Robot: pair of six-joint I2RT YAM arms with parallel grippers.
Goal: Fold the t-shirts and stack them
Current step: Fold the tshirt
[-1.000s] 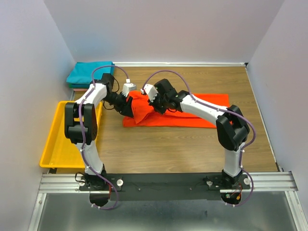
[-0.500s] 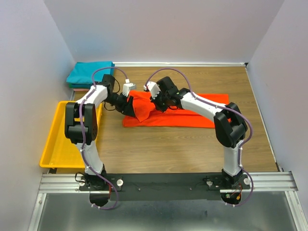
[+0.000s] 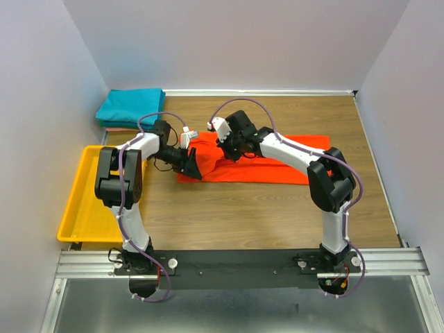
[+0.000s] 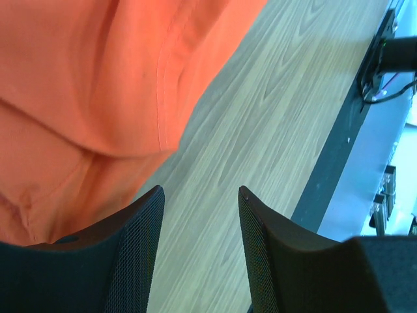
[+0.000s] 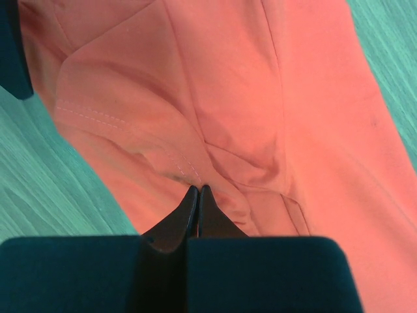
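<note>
The orange-red t-shirt (image 3: pixel 277 163) lies as a long folded band across the middle of the wooden table, its left end bunched up. My right gripper (image 3: pixel 223 142) is shut on a raised fold of that left end; in the right wrist view the fingertips (image 5: pixel 199 188) pinch the cloth (image 5: pixel 228 98). My left gripper (image 3: pixel 193 168) is open at the shirt's left near corner. In the left wrist view its gap (image 4: pixel 201 190) holds only bare wood, with the shirt's hem (image 4: pixel 85 85) hanging just beyond. The teal t-shirt (image 3: pixel 130 104) lies folded in the far left corner, a pink edge (image 3: pixel 104 125) under it.
A yellow plastic tray (image 3: pixel 76 208) sits at the table's left edge, beside the left arm. White walls close in the table on the left, back and right. The black base rail (image 3: pixel 236 267) runs along the near edge.
My left gripper has stayed open and moved nearer and slightly right to the shirt's near corner. My right gripper has stayed shut on the fold, shifting slightly right.
</note>
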